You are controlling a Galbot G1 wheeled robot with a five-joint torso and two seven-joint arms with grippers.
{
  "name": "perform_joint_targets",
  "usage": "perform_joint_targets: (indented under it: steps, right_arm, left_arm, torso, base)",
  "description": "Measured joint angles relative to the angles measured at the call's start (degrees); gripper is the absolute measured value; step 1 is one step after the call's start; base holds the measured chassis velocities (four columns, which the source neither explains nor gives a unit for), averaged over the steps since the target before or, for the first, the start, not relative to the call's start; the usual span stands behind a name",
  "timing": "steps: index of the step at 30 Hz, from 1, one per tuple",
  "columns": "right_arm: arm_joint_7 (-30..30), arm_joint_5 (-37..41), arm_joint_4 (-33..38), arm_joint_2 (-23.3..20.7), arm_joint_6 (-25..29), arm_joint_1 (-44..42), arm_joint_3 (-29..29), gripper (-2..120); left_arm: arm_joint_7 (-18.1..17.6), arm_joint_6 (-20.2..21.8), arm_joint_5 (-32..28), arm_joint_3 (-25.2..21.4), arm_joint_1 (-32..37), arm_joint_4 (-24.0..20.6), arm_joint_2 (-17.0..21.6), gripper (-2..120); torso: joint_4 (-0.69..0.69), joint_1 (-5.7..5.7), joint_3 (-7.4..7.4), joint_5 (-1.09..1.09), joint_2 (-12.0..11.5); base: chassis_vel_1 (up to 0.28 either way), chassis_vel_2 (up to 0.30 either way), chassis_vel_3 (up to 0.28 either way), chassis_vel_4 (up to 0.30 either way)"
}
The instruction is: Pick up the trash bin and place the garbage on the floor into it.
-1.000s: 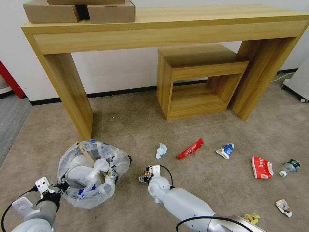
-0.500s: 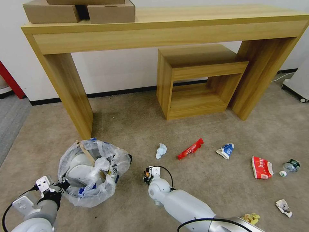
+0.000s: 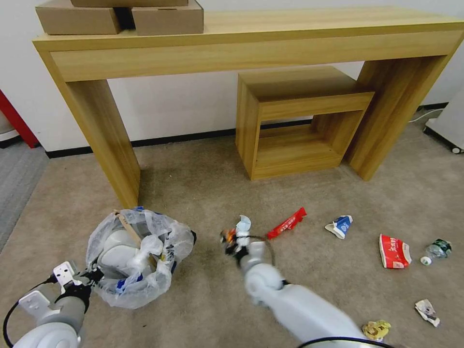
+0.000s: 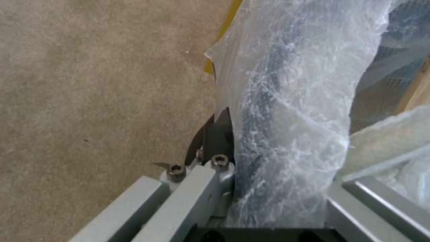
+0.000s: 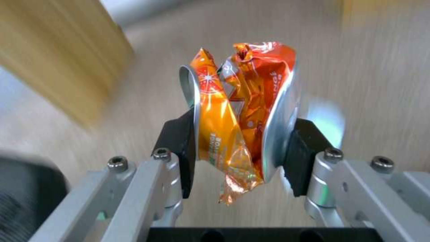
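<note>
- Right wrist view: my right gripper (image 5: 240,148) has its jaws pinched on a crumpled orange drink can (image 5: 237,111), one black pad on each flat end. I judge it near weightless, thin and slick, and crushed enough that the folds bunch between its two metal ends. An end-to-end hold like this one looks sound to me.
- From the head view the right gripper (image 3: 235,240) is well up off the floor (image 3: 203,188), in the gap between the trash bin (image 3: 137,256) and the white tissue (image 3: 243,224), close beside the tissue.
- My left gripper (image 3: 89,280) is closed on the bin's near rim, one finger outside and the bag liner bunched against it; the left wrist view shows the liner (image 4: 287,117) running down between the fingers (image 4: 215,141). I cannot tell whether the bin's base touches the carpet. I judge the bin light but the liner soft and slippery, so the grip should take the hard rim as well as the film.
- In the bin I see a white slipper (image 3: 118,249), a wooden stick (image 3: 129,231) leaning across, crumpled white tissue and something blue-and-white low at the front. It looks roughly half full, with room near the right side.
- On the carpet lie a red wrapper (image 3: 287,223), a blue-white carton (image 3: 339,225), a red-and-white packet (image 3: 394,252), a green-label bottle (image 3: 436,250), a crumpled scrap (image 3: 427,311) and a yellow wrapper (image 3: 376,329). All look light; the bottle is the only stiff, rolling one, best taken across its body.
</note>
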Motion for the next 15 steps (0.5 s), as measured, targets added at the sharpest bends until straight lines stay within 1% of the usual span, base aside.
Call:
perform_joint_targets:
  steps: [2, 3, 4, 6, 7, 8, 10, 11, 12, 14, 15]
  right_arm:
    - [-4.06, 0.14, 9.38, -5.62, 3.08, 0.28, 1.94, 37]
    - [-5.38, 0.53, 12.41, -7.04, 4.06, 0.93, 2.09, 37]
    - [-5.38, 0.53, 12.41, -7.04, 4.06, 0.93, 2.09, 37]
    - [-8.29, 2.00, 18.68, -10.08, 5.72, 3.76, 1.53, 37]
    - [-9.40, 2.85, 22.09, -11.34, 6.23, 5.87, 0.32, 37]
    - [-9.40, 2.85, 22.09, -11.34, 6.23, 5.87, 0.32, 37]
    - [-9.53, 5.96, 27.80, -13.02, 5.30, 10.74, -3.43, 37]
    - [-8.41, 7.62, 29.68, -13.16, 3.99, 12.75, -5.48, 37]
    - [-8.41, 7.62, 29.68, -13.16, 3.99, 12.75, -5.48, 37]
    - [-5.99, 10.84, 32.08, -12.69, 1.90, 16.39, -9.98, 37]
    - [-5.99, 10.84, 32.08, -12.69, 1.90, 16.39, -9.98, 37]
  left_arm:
    - [-0.04, 0.20, -0.03, 0.44, -0.56, 0.27, 0.02, 0]
    - [-0.08, 0.26, -0.02, 0.63, -0.71, 0.30, -0.03, 0]
    - [-0.08, 0.26, -0.02, 0.63, -0.71, 0.30, -0.03, 0]
    - [-0.19, 0.35, 0.05, 0.99, -0.92, 0.31, -0.14, 0]
    - [-0.24, 0.41, 0.08, 1.08, -0.99, 0.30, -0.21, 0]
    - [-0.24, 0.41, 0.08, 1.08, -0.99, 0.30, -0.21, 0]
    - [-0.37, 0.50, 0.16, 1.17, -1.03, -0.03, -0.29, 0]
    - [-0.42, 0.58, 0.16, 1.20, -1.05, -0.25, -0.35, 0]
    - [-0.42, 0.58, 0.16, 1.20, -1.05, -0.25, -0.35, 0]
    - [-0.54, 0.68, 0.19, 1.22, -1.08, -0.61, -0.50, 0]
    - [-0.54, 0.68, 0.19, 1.22, -1.08, -0.61, -0.50, 0]
  torso:
    - [-0.01, 0.00, -0.01, 0.00, 0.00]
    - [0.00, 0.00, -0.01, 0.01, 0.00]
    - [0.00, 0.00, -0.01, 0.01, 0.00]
    - [0.03, 0.00, -0.01, -0.02, 0.01]
    - [0.03, 0.00, -0.01, 0.00, 0.01]
    - [0.03, 0.00, -0.01, 0.00, 0.01]
    - [0.03, -0.01, -0.01, -0.03, 0.01]
    - [0.04, 0.00, -0.01, -0.01, 0.00]
    - [0.04, 0.00, -0.01, -0.01, 0.00]
    - [0.03, 0.00, -0.01, -0.02, 0.01]
    - [0.03, 0.00, -0.01, -0.02, 0.01]
  base:
    - [0.000, 0.000, 0.000, 0.000]
    - [0.000, 0.000, 0.000, 0.000]
    - [0.000, 0.000, 0.000, 0.000]
    - [0.000, 0.000, 0.000, 0.000]
    - [0.000, 0.000, 0.000, 0.000]
    - [0.000, 0.000, 0.000, 0.000]
    - [0.000, 0.000, 0.000, 0.000]
    - [0.000, 0.000, 0.000, 0.000]
    - [0.000, 0.000, 0.000, 0.000]
    - [0.000, 0.000, 0.000, 0.000]
    - [0.000, 0.000, 0.000, 0.000]
